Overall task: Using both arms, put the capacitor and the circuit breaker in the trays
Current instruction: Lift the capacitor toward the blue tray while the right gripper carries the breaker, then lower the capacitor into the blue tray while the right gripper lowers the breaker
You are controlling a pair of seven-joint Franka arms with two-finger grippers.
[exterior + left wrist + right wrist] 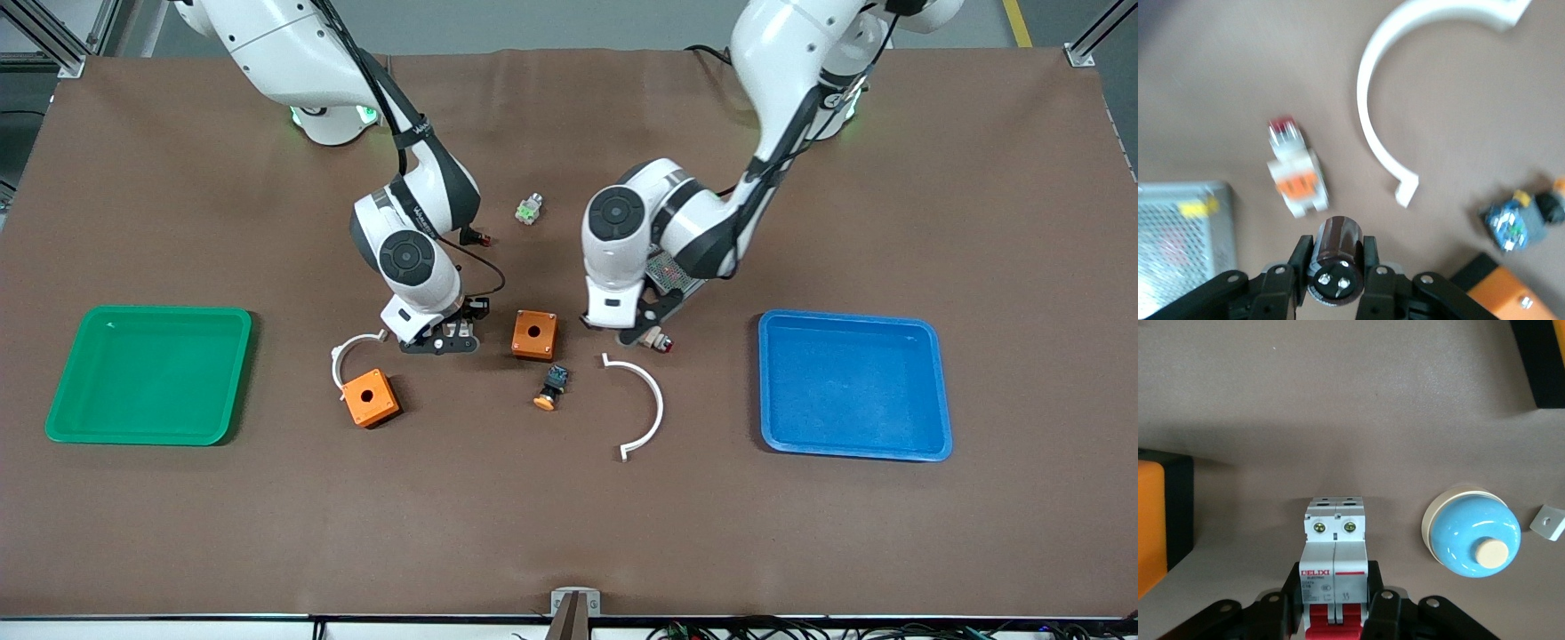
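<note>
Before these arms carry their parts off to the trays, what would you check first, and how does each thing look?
1. Left gripper shut on the dark brown stubby capacitor: ok.
2. Right gripper shut on the white-grey circuit breaker with red switch: ok.
3. Blue tray holds nothing: ok.
4. Green tray holds nothing: ok.
5. Whether both parts are lifted off the brown mat: cannot tell.

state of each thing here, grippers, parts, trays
left gripper: shut on the capacitor, over the table
right gripper: shut on the circuit breaker
circuit breaker: held between the fingers
capacitor: held, terminals facing the wrist camera
green tray: nothing in it
blue tray: nothing in it
white-and-orange button: lying on its side on the table
</note>
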